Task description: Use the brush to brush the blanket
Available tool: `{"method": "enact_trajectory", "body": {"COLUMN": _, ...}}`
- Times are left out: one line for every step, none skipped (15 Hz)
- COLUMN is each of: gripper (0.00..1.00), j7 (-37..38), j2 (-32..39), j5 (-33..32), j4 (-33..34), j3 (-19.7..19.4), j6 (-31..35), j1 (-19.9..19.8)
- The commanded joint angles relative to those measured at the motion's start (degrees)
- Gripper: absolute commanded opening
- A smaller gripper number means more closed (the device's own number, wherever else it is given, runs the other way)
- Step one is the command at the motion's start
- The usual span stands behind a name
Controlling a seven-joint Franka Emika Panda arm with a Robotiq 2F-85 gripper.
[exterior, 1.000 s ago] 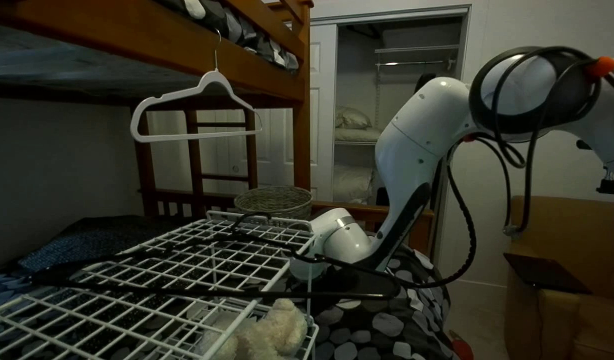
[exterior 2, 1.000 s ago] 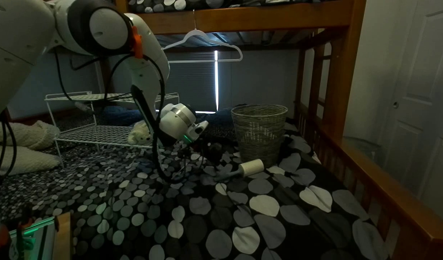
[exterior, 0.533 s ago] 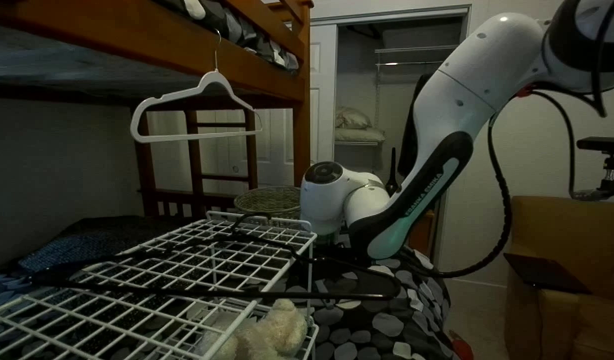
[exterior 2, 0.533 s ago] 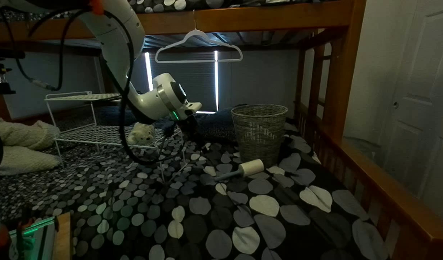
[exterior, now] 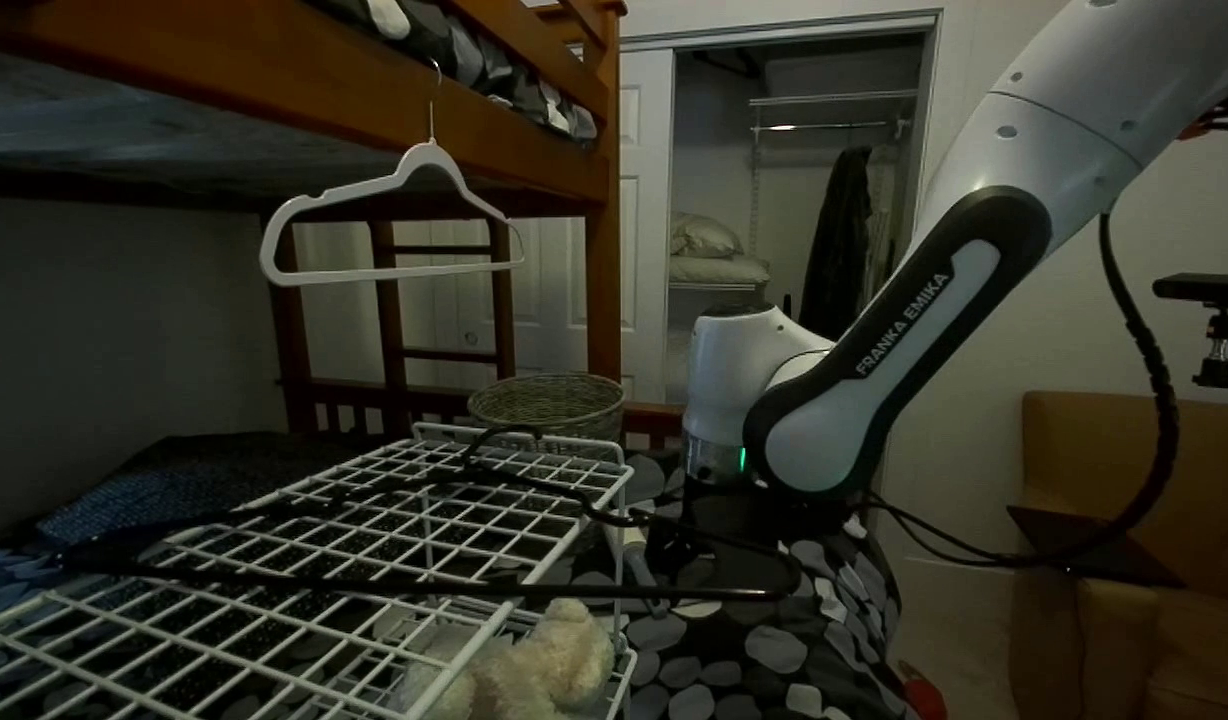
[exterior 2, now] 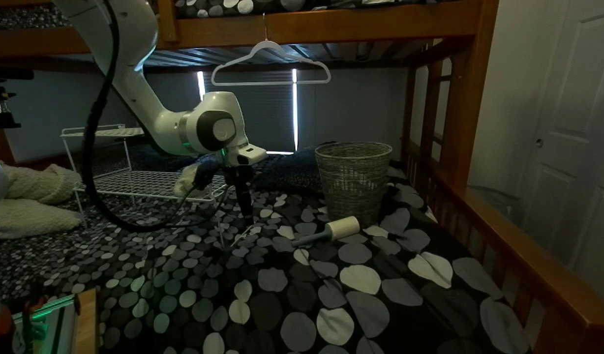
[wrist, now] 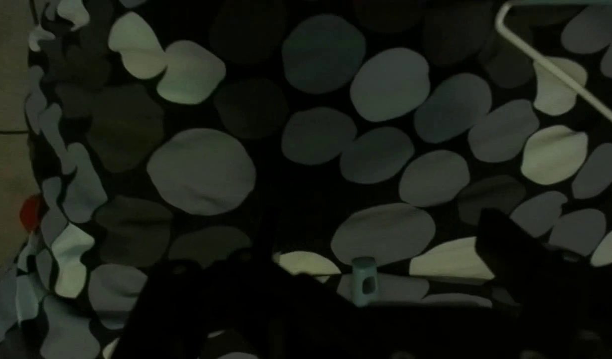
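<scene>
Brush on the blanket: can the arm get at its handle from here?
Likely yes: in the wrist view the handle's end appears between the open jaws of the gripper, nothing seen blocking it. The basket stands by the roller end, not the handle.

Arm shell (exterior: 974, 165) was smooth and white, with a thin dark seam (exterior: 1069, 120) and small round grey screws (exterior: 1006, 131). Black side panel (exterior: 952, 342) bore FRANKA EMIKA in pale letters (exterior: 902, 322) along a light grey inset (exterior: 854, 420). Cable (exterior: 1161, 390) was thick, black and ribbed. A narrow green light (exterior: 743, 460) glowed. In an exterior view, a black ring (exterior 2: 205, 130) surrounded a pale round cap (exterior 2: 224, 129). Gripper (wrist: 378, 227) was black, finer detail lost in shadow.
</scene>
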Motion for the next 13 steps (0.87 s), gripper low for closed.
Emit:
{"method": "enact_trajectory", "body": {"gripper": 1.0, "j7": -11.74, "j2": -12.07, "j5": 15.54, "j4": -5.49, "j3": 2.88, "j6": -4.33, "j1": -3.25}}
{"method": "enact_trajectory", "body": {"gripper": 1.0, "j7": -15.63, "j2": -15.0, "j5": 19.89, "j4": -6.09, "j3": -8.59, "j6": -5.58, "j1": 8.02}}
{"method": "enact_trajectory", "body": {"gripper": 1.0, "j7": -17.02, "j2": -17.7, "j5": 21.29, "j4": -6.72, "j3": -10.85, "j6": -7.79, "j1": 9.73}}
{"method": "enact_trajectory", "body": {"gripper": 1.0, "j7": -17.75, "j2": -20.27, "j5": 21.29, "j4": -7.27, "j3": -14.34, "j6": -9.81, "j1": 12.61}}
{"method": "enact_trajectory", "body": {"gripper": 1.0, "j7": -17.66, "j2": -23.34, "j5": 20.48, "j4": -8.01, "j3": -17.46, "j6": -12.08, "j1": 15.15}}
{"method": "enact_trajectory", "body": {"gripper": 1.0, "j7": -17.44, "j2": -26.42, "j5": 19.11, "j4": -8.37, "j3": -19.75, "j6": -14.4, "j1": 16.88}}
{"method": "enact_trajectory", "body": {"gripper": 1.0, "j7": -16.44, "j2": -29.57, "j5": 17.52, "j4": -8.73, "j3": -20.98, "j6": -16.7, "j1": 18.11}}
{"method": "enact_trajectory", "body": {"gripper": 1.0, "j7": -15.69, "j2": -32.77, "j5": 14.68, "j4": -8.99, "j3": -21.4, "j6": -19.86, "j1": 18.75}}
{"method": "enact_trajectory", "body": {"gripper": 1.0, "j7": -15.35, "j2": -24.45, "j5": 15.7, "j4": -5.32, "j3": -22.12, "j6": -16.36, "j1": 18.87}}
{"method": "enact_trajectory", "body": {"gripper": 1.0, "j7": -15.43, "j2": -26.53, "j5": 15.54, "j4": -5.4, "j3": -22.61, "j6": -17.48, "j1": 19.37}}
{"method": "enact_trajectory", "body": {"gripper": 1.0, "j7": -15.48, "j2": -27.24, "j5": 15.63, "j4": -5.41, "j3": -22.84, "j6": -17.49, "j1": 19.77}}
{"method": "enact_trajectory", "body": {"gripper": 1.0, "j7": -15.47, "j2": -27.05, "j5": 15.67, "j4": -5.39, "j3": -22.93, "j6": -17.48, "j1": 19.99}}
{"method": "enact_trajectory", "body": {"gripper": 1.0, "j7": -15.48, "j2": -26.19, "j5": 15.68, "j4": -5.29, "j3": -23.08, "j6": -17.39, "j1": 20.06}}
